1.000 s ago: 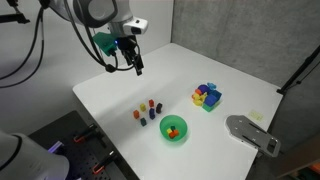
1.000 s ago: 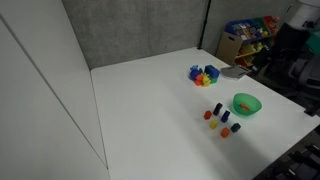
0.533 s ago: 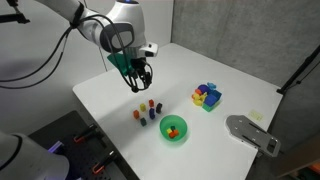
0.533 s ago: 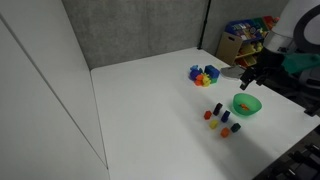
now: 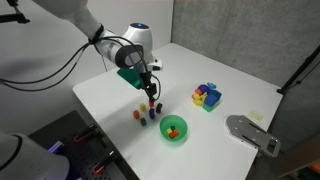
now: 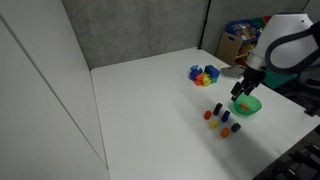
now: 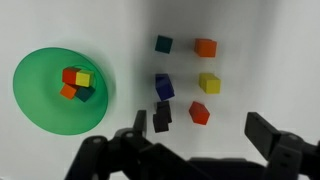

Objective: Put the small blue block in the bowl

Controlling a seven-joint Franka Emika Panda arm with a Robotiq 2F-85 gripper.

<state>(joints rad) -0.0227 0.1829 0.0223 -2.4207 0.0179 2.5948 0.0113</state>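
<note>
In the wrist view the small blue block [image 7: 164, 86] lies on the white table among other tiny blocks. The green bowl [image 7: 60, 90] sits to its left and holds red, yellow, orange and dark blocks. My gripper [image 7: 203, 130] is open and empty above the cluster, with a red block [image 7: 200, 113] between its fingers and the blue block just beyond the left finger [image 7: 140, 126]. In both exterior views the gripper [image 5: 150, 94] [image 6: 240, 92] hovers over the blocks next to the bowl [image 5: 174, 128] [image 6: 246, 104].
Dark green [image 7: 163, 44], orange [image 7: 205, 47], yellow [image 7: 209, 83] and black [image 7: 161, 115] blocks lie round the blue one. A pile of colourful pieces [image 5: 207, 96] [image 6: 204, 74] lies beyond the bowl. A grey object [image 5: 252, 133] lies at the table's edge.
The arm has come down over the cluster of tiny blocks beside the bowl. The gripper stays open; no block has moved.
</note>
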